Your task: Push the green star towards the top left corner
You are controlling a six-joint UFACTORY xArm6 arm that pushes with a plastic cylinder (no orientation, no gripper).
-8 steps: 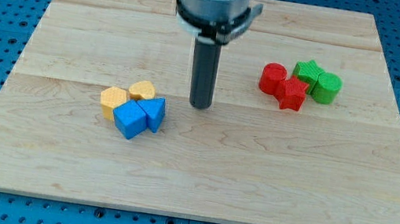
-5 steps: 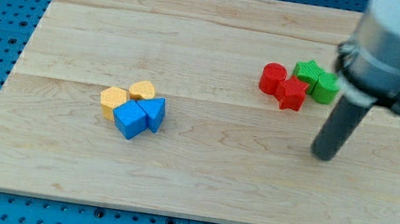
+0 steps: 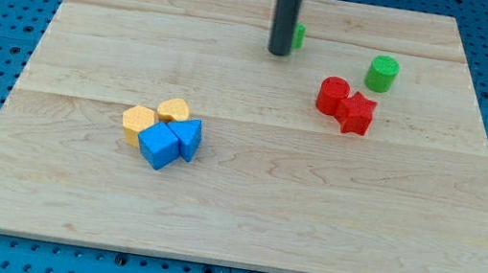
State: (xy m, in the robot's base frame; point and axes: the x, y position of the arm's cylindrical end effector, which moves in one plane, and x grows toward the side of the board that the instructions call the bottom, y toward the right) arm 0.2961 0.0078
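My rod stands near the view's top centre, with my tip [image 3: 279,53] on the wooden board [image 3: 71,188]. The green star [image 3: 297,36] is almost wholly hidden behind the rod; only a small green sliver shows at the rod's right edge, touching it. It lies well to the left of the green cylinder [image 3: 381,74].
A red cylinder [image 3: 333,95] and a red star [image 3: 358,113] sit together below the green cylinder. Two yellow blocks [image 3: 138,122] [image 3: 173,110] and two blue blocks [image 3: 159,146] [image 3: 188,136] cluster at the left centre. Blue pegboard surrounds the board.
The rod swept from the right side to the top centre. The green star left the red and green cluster and moved up and left with it. The green cylinder shifted slightly up and left.
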